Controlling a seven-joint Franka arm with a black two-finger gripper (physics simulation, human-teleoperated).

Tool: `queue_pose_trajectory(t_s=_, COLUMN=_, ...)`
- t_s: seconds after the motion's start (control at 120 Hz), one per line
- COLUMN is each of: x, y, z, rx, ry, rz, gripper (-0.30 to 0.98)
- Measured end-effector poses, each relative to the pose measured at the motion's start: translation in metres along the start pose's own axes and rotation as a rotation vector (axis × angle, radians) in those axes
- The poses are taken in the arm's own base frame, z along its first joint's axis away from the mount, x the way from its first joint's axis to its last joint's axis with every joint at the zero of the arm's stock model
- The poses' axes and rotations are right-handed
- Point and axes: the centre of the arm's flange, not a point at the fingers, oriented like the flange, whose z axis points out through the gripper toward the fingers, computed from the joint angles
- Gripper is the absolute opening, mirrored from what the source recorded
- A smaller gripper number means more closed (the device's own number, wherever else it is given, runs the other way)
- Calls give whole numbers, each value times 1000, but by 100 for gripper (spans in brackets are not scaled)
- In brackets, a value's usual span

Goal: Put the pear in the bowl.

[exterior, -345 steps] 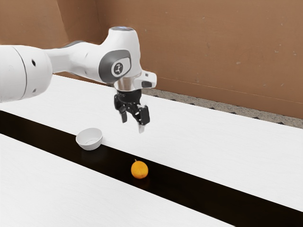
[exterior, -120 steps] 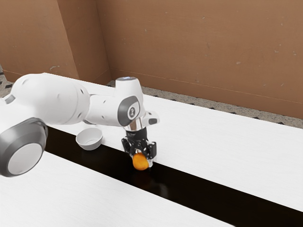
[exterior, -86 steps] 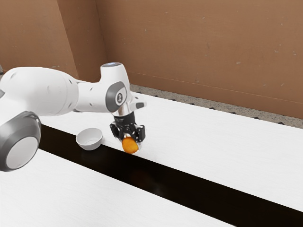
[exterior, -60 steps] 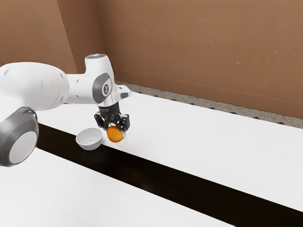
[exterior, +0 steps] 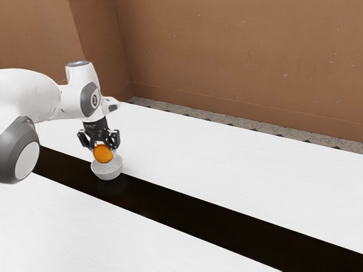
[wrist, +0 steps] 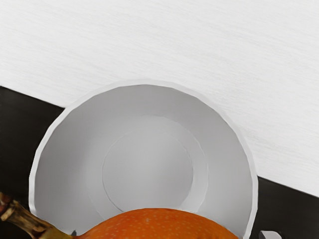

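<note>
A round, pale grey bowl (wrist: 224, 164) spans the centre, its inside in sight. At the bottom edge an orange pear (wrist: 159, 225) overlaps it, brown stem (wrist: 25, 220) at lower left. White tabletop (wrist: 199, 45) stretches above; a dark band (wrist: 20, 129) shows left and lower right.

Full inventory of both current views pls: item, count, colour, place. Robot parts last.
pear: one, orange, held above the bowl
stem: one, brown, on the pear's end
bowl: one, light grey, at the black strip's edge, below the pear
table: one, white, under the whole setup
strip: one, black, running along the tabletop
walls: three faces seen, brown, behind the table
floor: one stretch, speckled grey with dark patches, between table and walls
arm: one, white with grey parts, in from the exterior view's left
jaws: one pair, black, at the arm's end, shut on the pear
</note>
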Motion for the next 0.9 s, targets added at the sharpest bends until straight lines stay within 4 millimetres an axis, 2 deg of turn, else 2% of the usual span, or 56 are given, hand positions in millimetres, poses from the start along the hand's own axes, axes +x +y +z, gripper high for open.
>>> queue_pose_trajectory(t_s=0.275, x=2, y=-9, z=26, rx=6, ry=-39, rz=-9, gripper=34)
queue_pose_trajectory(t_s=0.417, x=11, y=-2, z=31, rx=4, ry=-37, rz=7, gripper=34)
queue_pose_trajectory(t_s=0.683, x=13, y=-2, z=34, rx=-6, ry=-41, rz=13, gripper=58)
queue_pose_trajectory(t_s=0.742, x=12, y=3, z=29, rx=-6, ry=-39, rz=26, gripper=60)
queue_pose_trajectory(t_s=0.808, x=8, y=18, z=14, rx=2, ry=-31, rz=59, gripper=63)
queue_pose_trajectory(t_s=0.9, x=3, y=49, z=-32, rx=4, ry=10, rz=136, gripper=65)
